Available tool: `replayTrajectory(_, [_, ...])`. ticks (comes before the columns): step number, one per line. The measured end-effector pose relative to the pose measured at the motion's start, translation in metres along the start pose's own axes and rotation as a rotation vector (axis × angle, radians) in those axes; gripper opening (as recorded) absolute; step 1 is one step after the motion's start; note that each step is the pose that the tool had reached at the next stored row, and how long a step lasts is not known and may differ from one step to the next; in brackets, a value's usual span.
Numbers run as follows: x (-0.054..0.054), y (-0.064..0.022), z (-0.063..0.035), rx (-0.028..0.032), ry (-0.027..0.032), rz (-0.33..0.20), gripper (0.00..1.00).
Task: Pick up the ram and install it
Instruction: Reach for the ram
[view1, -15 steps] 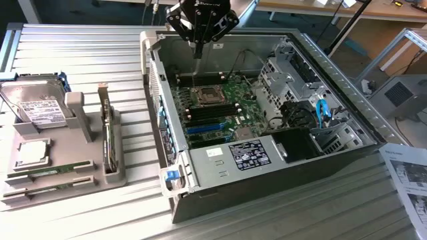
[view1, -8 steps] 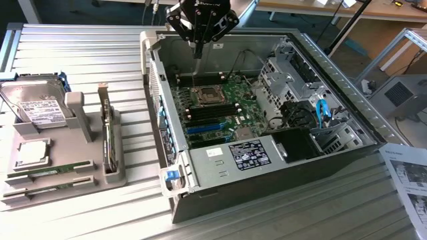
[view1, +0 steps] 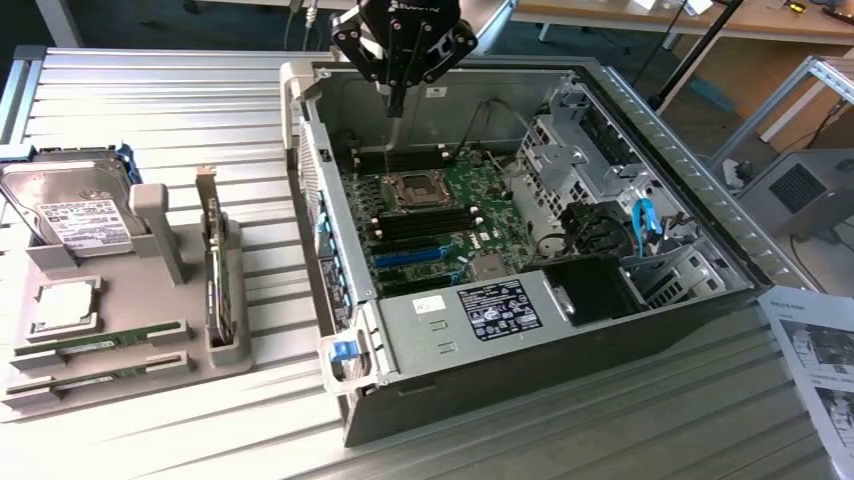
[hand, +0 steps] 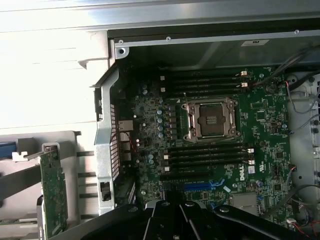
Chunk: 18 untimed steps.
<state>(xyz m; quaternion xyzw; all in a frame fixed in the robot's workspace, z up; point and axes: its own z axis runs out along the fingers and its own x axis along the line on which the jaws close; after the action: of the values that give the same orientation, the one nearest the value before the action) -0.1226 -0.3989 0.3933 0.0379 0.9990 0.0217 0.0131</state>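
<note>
Two ram sticks (view1: 100, 341) lie parallel on tray (view1: 140, 300).

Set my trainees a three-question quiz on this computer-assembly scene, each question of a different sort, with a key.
1. How many ram sticks lie in the tray?
2. The gripper hangs over: A) the tray, B) the open computer case, C) the printed sheet.
3. True or false: the hard drive sits inside the computer case.
Key: 1 two; 2 B; 3 false, the hard drive stands on the tray.
</note>
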Motion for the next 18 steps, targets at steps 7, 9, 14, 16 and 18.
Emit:
replayTrajectory(7, [0.009, -0.0008, 0.0005, -0.0001, 0.0000, 0.000, 0.11])
replayTrajectory(9, [0.012, -0.0010, 0.0006, 0.0000, 0.0001, 0.000, 0.11])
replayTrajectory(14, [0.019, -0.0016, 0.0013, -0.0001, 0.0000, 0.000, 0.11])
replayTrajectory(16, [0.022, -0.0018, 0.0016, 0.0000, 0.0000, 0.000, 0.11])
replayTrajectory(18, [0.024, -0.0020, 0.0021, 0.0000, 0.0000, 0.000, 0.11])
